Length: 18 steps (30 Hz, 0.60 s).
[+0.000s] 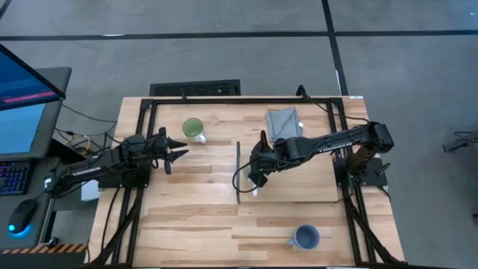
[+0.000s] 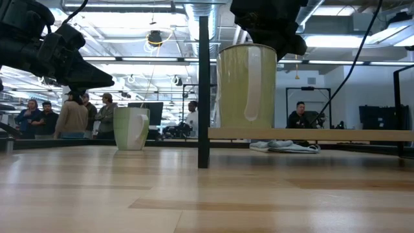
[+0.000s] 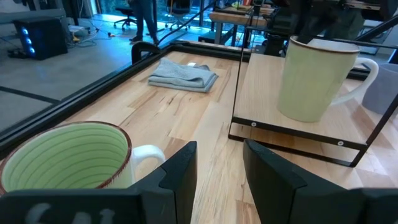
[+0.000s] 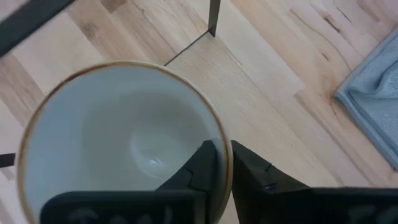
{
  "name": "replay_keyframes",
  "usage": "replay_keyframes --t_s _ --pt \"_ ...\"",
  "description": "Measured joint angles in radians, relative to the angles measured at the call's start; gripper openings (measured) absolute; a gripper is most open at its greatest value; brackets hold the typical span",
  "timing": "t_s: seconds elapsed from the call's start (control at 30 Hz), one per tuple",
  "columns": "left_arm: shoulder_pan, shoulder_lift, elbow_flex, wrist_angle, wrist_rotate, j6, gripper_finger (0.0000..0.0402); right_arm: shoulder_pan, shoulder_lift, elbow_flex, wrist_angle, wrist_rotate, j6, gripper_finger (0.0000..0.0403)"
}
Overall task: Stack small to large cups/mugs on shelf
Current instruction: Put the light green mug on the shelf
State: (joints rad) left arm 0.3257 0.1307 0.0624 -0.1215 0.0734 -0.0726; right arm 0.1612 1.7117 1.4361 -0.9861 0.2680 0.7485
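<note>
Right wrist view: smooth round cream mug, brown-rimmed, on pale-wood shelf.

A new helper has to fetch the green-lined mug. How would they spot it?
Start at the slatted table, left half, near its far edge, ahead of the left gripper. The green-lined mug stands there alone; the cream mug is on the shelf, the blue-grey mug by the near edge.

I see the slatted wooden table filling the centre of the high view. On it, upper middle, stands the green-inside mug; upper right lies a folded grey cloth; lower right sits the blue-grey mug. The raised shelf, centre right, carries the cream mug.
</note>
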Motion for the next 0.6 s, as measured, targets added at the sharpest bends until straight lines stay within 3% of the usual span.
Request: replay_keyframes --t_s 0.6 --pt "0.0 0.0 -0.001 -0.001 0.0 0.0 0.0122 0.0 0.002 -0.003 -0.004 -0.001 -0.001 0.0081"
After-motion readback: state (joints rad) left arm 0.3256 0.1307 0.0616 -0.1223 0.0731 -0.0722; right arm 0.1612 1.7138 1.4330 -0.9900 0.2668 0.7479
